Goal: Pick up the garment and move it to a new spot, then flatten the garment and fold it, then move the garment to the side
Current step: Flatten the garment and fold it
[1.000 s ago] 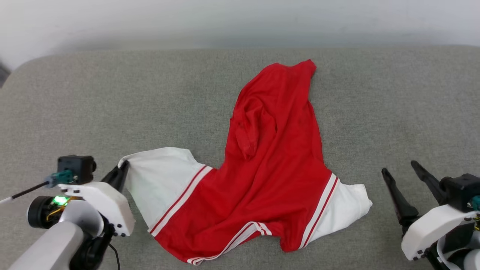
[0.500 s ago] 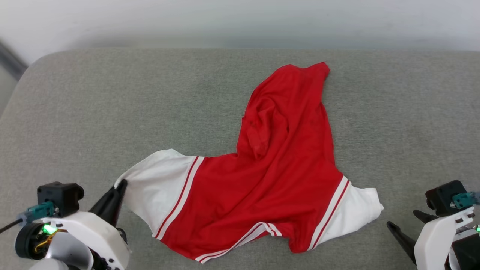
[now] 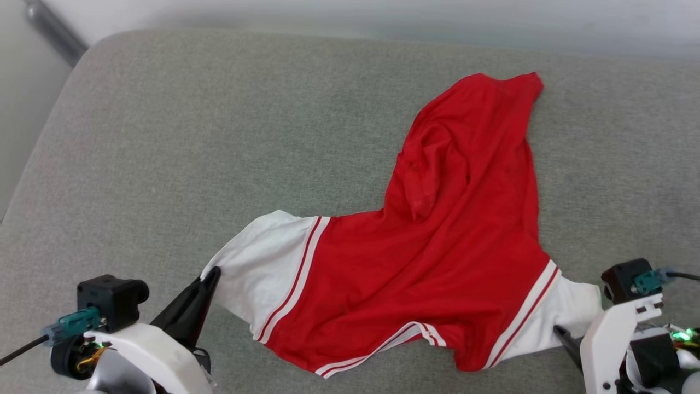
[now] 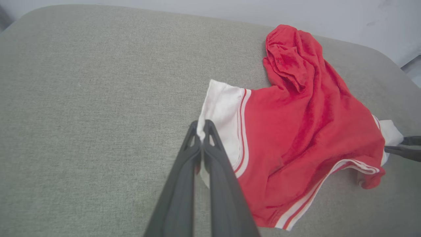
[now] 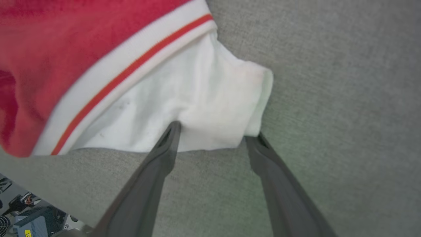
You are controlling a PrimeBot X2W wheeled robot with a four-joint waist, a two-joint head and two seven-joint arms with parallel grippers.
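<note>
The garment (image 3: 437, 246), a red jersey with white sleeves and red-white striped trim, lies crumpled on the grey cushion, its lettering hidden. My left gripper (image 3: 210, 272) is shut on the edge of the white left sleeve (image 4: 220, 112), pinched between the fingertips (image 4: 201, 126). My right gripper (image 5: 213, 131) stands open at the white right sleeve (image 5: 197, 98), one finger on each side of the sleeve's edge. The red body (image 4: 306, 98) bunches up toward the far end.
The grey cushion (image 3: 219, 137) spreads wide to the left and far side. Its near edge shows in the right wrist view, with some equipment (image 5: 36, 223) below. A pale wall (image 3: 383, 16) runs behind, and a dark bar (image 3: 54, 33) stands at the far left.
The head camera has turned, shifting the whole picture right. My left gripper has pulled the left sleeve outward and raised it a little. My right gripper has come in to the right sleeve.
</note>
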